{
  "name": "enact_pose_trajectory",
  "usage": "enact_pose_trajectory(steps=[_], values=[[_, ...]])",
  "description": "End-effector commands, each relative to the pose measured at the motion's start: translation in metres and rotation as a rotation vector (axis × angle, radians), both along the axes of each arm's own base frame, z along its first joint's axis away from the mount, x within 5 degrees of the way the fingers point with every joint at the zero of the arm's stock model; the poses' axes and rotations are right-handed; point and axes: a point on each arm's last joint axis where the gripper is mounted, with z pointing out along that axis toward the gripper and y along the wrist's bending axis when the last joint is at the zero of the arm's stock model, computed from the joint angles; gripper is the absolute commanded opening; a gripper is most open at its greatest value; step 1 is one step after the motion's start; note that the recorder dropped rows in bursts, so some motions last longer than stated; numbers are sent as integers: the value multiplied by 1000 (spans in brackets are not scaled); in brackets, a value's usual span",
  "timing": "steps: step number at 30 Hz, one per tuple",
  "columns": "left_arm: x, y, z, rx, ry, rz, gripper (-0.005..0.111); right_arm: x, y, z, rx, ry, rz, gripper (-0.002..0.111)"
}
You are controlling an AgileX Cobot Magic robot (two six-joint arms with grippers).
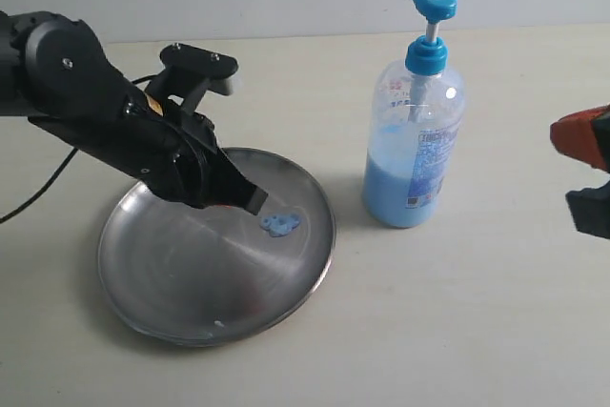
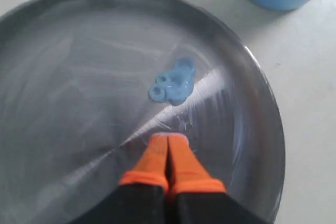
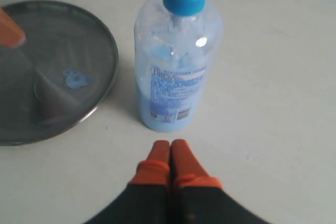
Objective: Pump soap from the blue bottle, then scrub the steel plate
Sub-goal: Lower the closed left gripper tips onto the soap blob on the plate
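So the left arm (image 1: 95, 111) slopes down toward the middle, left gripper (image 2: 168, 144) pinched closed with nothing between the tips, and the right gripper (image 3: 170, 149) sits off at the far side, also pressed together empty.

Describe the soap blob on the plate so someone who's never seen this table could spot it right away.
Find the round steel plate left of the blue pump bottle. On the plate's side nearest the bottle, just beyond the shut left end effector, sits a small lumpy soap blob. It is opaque light blue against bare grey metal.
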Motion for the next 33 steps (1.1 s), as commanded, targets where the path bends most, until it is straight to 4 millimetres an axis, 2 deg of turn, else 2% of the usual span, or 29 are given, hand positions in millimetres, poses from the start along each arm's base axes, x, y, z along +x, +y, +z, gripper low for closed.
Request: enact_pose_trajectory(steps=[1, 5, 8, 19, 33], values=[[4, -6, -14, -31, 29, 51, 0, -16, -11, 17, 58, -101, -2, 0], [10, -11, -23, -45, 48, 83, 0, -31, -20, 28, 103, -173, -3, 0], [20, -23, -31, -37, 113, 71, 0, -40, -26, 33, 129, -213, -4, 0], [51, -49, -59, 39, 211, -16, 0, -44, -25, 30, 163, -171, -4, 0], [55, -43, -64, 132, 188, -35, 0, -44, -25, 29, 164, -166, -4, 0]])
